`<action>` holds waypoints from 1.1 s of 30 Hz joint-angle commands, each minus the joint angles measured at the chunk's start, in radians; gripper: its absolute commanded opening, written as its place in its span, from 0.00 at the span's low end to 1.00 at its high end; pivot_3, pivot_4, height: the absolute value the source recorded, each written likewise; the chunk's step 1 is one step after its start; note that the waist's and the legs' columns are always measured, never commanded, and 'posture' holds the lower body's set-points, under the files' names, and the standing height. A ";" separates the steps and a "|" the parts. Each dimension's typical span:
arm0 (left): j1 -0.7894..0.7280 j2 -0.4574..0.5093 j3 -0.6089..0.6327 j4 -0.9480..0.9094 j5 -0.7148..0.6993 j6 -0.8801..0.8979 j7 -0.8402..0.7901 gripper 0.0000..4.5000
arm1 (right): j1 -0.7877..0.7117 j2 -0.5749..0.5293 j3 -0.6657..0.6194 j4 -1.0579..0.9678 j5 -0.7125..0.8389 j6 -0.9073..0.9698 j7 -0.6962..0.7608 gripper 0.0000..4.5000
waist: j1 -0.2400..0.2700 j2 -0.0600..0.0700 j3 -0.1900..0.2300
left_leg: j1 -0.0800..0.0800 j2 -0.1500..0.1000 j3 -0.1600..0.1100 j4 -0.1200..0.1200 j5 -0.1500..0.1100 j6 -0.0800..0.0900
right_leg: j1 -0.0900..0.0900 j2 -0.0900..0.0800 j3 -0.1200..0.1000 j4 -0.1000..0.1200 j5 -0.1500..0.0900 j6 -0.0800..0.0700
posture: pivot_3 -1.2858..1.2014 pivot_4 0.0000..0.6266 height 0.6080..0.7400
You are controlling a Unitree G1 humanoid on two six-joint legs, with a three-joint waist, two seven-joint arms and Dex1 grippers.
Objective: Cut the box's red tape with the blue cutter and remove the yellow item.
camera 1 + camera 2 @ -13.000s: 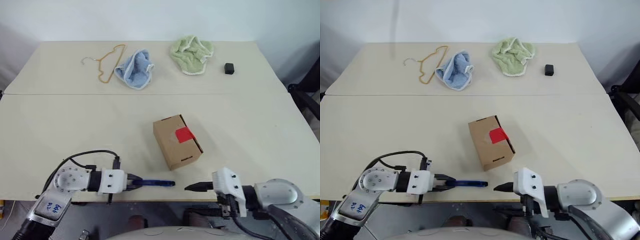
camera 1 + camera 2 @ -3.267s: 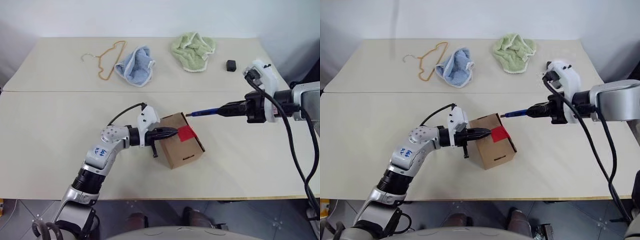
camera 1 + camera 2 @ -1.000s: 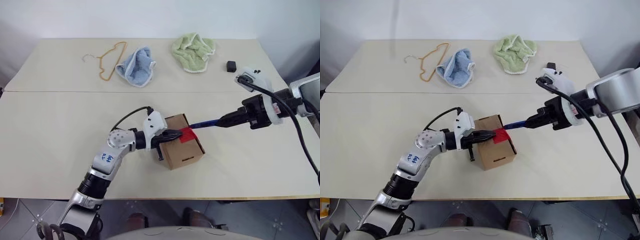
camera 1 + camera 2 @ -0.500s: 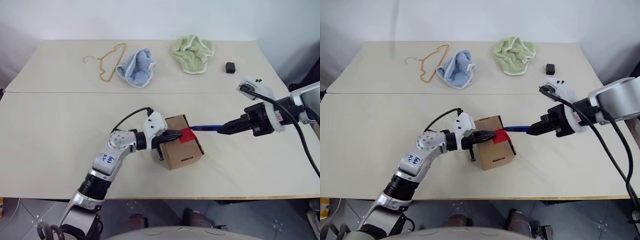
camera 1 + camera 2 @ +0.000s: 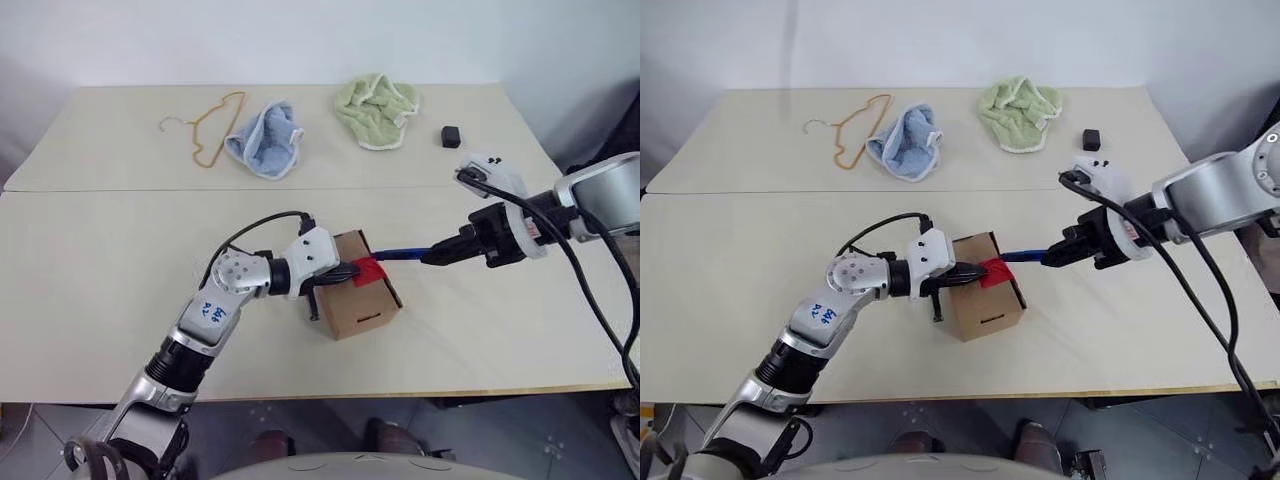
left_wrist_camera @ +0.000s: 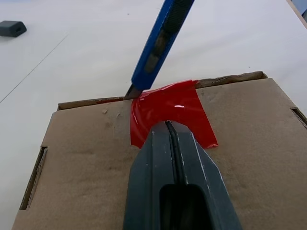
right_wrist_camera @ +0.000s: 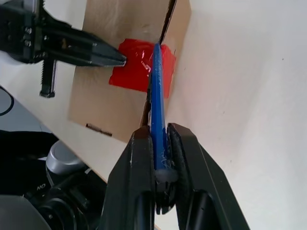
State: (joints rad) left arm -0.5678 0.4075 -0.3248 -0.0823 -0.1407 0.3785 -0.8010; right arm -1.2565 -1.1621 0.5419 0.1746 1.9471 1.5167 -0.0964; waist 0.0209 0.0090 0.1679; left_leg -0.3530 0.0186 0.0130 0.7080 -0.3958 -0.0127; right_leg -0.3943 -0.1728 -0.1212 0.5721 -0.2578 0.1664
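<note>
The brown box [image 5: 358, 305] sits mid-table with the red tape [image 6: 168, 109] across its top edge. My left gripper [image 6: 168, 126] is shut, its tips resting on the tape's near part, with nothing between the fingers. From the right, my right gripper [image 7: 157, 132] is shut on the blue cutter [image 7: 156, 86]. The cutter [image 5: 405, 251] slants down toward the box, and its tip meets the tape's far edge at the flap seam. The yellow item is hidden.
At the back of the table lie an orange-tan hanger [image 5: 207, 128], a light blue cloth [image 5: 264, 146], a green cloth [image 5: 377, 104] and a small black cube [image 5: 451, 135]. The table's front edge runs close below the box.
My right gripper has come toward the box with the cutter. The left gripper stays on the tape, rolled a little. The head view has shifted.
</note>
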 commanded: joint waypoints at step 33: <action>0.046 0.043 -0.078 0.027 0.047 0.207 0.006 0.00 | -0.151 -0.097 0.269 -0.011 0.025 0.098 0.191 0.03 | 0.005 0.001 -0.001 | 0.000 0.001 0.000 -0.001 0.000 0.000 | 0.000 0.001 0.000 -0.001 0.000 -0.001 | 0.52 0.24 1.00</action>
State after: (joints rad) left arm -0.5830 0.4288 -0.3347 -0.1412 -0.1492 0.5023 -0.7993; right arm -1.4094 -1.2521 0.7884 0.1931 1.9415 1.5717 0.0785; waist 0.0263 0.0100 0.1669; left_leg -0.3534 0.0191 0.0129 0.7070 -0.3962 -0.0126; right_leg -0.3947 -0.1721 -0.1209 0.5709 -0.2581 0.1654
